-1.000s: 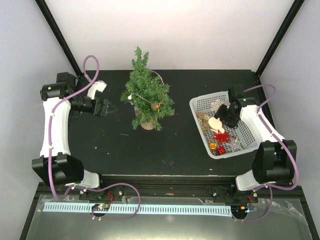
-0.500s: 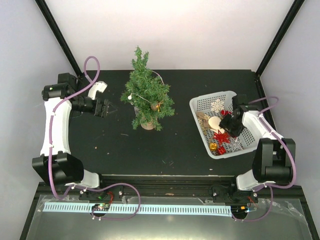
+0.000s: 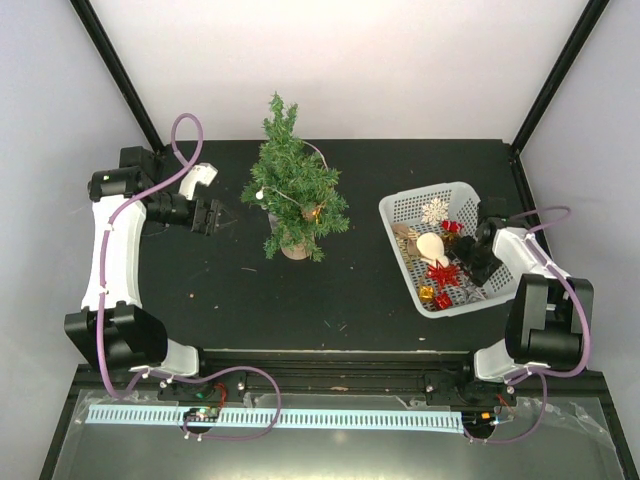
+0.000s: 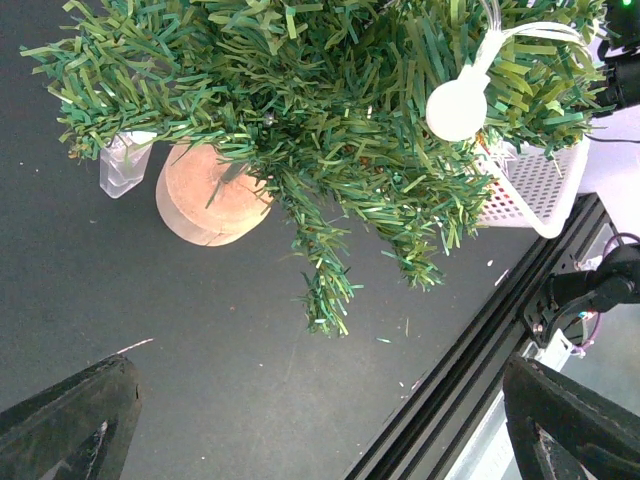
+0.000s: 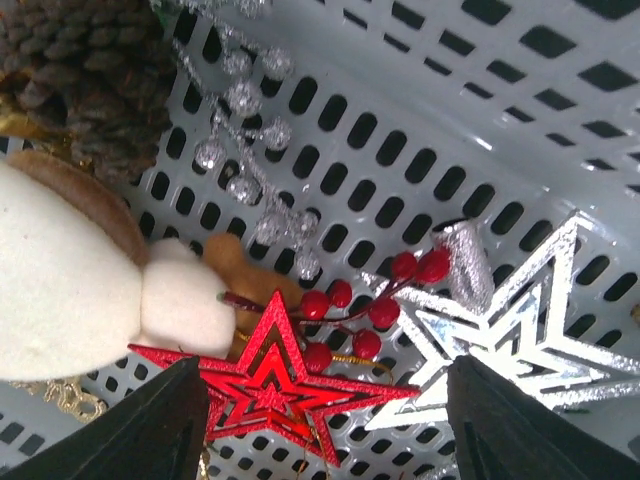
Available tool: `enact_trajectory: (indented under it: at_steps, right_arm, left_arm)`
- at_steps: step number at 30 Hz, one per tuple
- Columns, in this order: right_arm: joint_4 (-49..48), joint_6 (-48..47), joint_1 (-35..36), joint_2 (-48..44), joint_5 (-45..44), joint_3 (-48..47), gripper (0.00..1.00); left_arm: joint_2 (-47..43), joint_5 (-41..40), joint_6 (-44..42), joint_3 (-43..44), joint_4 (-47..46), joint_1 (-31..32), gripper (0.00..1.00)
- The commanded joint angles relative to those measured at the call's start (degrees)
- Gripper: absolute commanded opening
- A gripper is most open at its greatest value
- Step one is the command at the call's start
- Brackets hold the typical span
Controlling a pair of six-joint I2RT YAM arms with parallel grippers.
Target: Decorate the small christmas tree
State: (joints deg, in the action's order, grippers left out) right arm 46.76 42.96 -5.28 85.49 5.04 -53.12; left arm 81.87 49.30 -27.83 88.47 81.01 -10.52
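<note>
small christmas tree (image 3: 293, 195) stands left of the white basket (image 3: 425, 193). right gripper (image 3: 476, 264) has dropped into that basket, jaws spread over the red star (image 5: 275, 385). left gripper (image 3: 215, 217), beyond the tree, hangs released. ornament pickup looks imminent.

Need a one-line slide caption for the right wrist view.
Right hand open over a red star, silver star and red berries in the white basket.
</note>
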Motion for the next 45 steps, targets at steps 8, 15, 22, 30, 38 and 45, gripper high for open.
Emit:
enact_trajectory:
  at_steps: [8, 15, 22, 30, 38, 45]
  right_arm:
    - [-9.3, -1.7, -2.2, 3.8, 6.6, 2.5, 0.6]
    - [-10.9, -2.6, -2.2, 5.6, 8.6, 2.7, 0.44]
    - [-10.7, -3.2, -2.2, 4.4, 9.3, 2.6, 0.15]
    - [-8.0, -4.8, -2.2, -0.2, 8.8, 1.7, 0.01]
    - [-5.6, -5.9, -2.2, -4.6, 8.9, 0.3, 0.01]
    - [-1.8, -8.0, -2.0, -7.2, 4.1, -2.4, 0.01]
  left_arm:
    - [-0.4, 0.6, 0.1, -0.4, -0.1, 0.4, 0.99]
    - [-0.8, 0.7, 0.0, -0.5, 0.1, 0.4, 0.99]
    - [-1.0, 0.8, 0.2, -1.0, -0.3, 0.5, 0.99]
    - [-0.6, 0.7, 0.5, -0.6, -0.4, 0.6, 0.99]
    - [0.2, 0.1, -0.6, 1.4, 1.2, 0.8, 0.99]
    - [-0.3, -4.9, -3.2, 5.0, 2.5, 2.1, 0.99]
